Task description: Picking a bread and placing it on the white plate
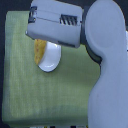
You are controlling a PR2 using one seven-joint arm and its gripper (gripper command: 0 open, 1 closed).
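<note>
Gripper (42,44) state unclear, its grey housing hid the fingers above bread (39,51) on the white plate (51,61); no writing legible.

My arm (102,60) presents pale grey-lavender moulded shells with rounded edges and dark seams between panels. At 12 o'clock, a boxy wrist housing (55,25) carries a dark vent grille with slanted slats, plus small dark fittings at its 10 o'clock corner.

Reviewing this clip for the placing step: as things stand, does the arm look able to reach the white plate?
Probably yes. The arm's gripper end hangs right over the white plate, hiding its upper part, and the bread shows at the plate's left edge. Nothing else lies on the green cloth around it.
</note>
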